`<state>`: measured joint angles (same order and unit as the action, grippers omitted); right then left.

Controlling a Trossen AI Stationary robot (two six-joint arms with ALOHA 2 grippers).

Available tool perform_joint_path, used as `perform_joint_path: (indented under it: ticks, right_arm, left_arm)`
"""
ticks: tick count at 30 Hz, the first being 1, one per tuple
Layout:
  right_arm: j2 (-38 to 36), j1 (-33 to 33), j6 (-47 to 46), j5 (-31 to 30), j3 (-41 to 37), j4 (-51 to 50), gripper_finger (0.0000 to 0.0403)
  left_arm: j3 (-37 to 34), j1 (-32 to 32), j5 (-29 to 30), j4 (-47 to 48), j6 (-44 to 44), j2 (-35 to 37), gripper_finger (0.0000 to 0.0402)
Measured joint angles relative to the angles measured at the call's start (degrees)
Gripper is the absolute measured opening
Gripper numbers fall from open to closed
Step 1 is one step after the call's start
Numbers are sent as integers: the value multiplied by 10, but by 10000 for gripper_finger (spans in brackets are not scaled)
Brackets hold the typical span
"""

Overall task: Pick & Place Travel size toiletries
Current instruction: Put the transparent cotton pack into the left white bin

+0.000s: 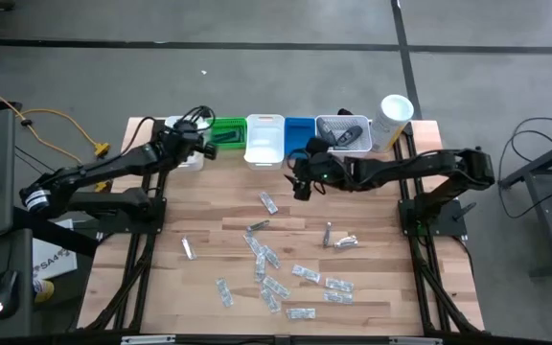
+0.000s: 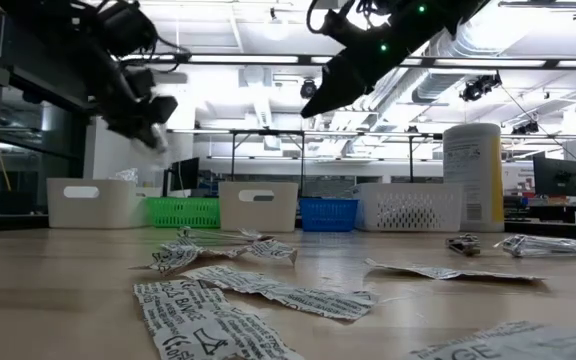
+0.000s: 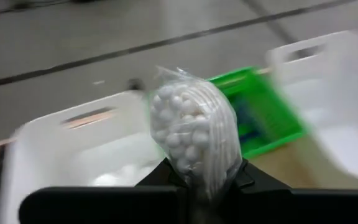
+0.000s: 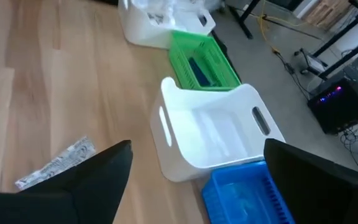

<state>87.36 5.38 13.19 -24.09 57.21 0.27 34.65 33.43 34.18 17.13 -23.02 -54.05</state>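
Note:
My left gripper (image 1: 197, 144) is at the table's far left, over a white bin (image 3: 73, 146). It is shut on a small clear packet of white beads or swab tips (image 3: 194, 127). My right gripper (image 4: 191, 177) hangs open above the table in front of the blue bin, with nothing between its fingers. It also shows in the high view (image 1: 301, 188). Several flat printed sachets (image 1: 268, 273) lie on the wood in the table's middle and near part. Two small silvery tubes (image 1: 338, 240) lie to their right. My left gripper pinches the end of the clear packet (image 3: 199, 173) that lies nearest to it between its two fingers. The fingers slant down toward the far edge. The rest of the packet sticks out past the fingertips, lifted clear above the white bin.
A row of bins stands along the far edge: the white bin, a green bin (image 1: 226, 136), the middle white bin (image 1: 264, 139), a blue bin (image 1: 300, 132) and a white mesh basket (image 1: 345, 132) holding dark items. A tall white canister (image 1: 394, 120) stands at the far right.

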Motion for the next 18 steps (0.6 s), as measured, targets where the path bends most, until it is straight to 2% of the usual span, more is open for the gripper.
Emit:
perform_joint_path:
  ticks: [10, 18]
  right_arm:
    - [-14, 2, 0, -71, 0, -82, 353]
    - [-40, 12, -30, -73, 0, -112, 353]
  left_arm:
    - [0, 0, 136, 115, -101, -6, 25]
    - [0, 0, 164, 153, -153, -26, 26]
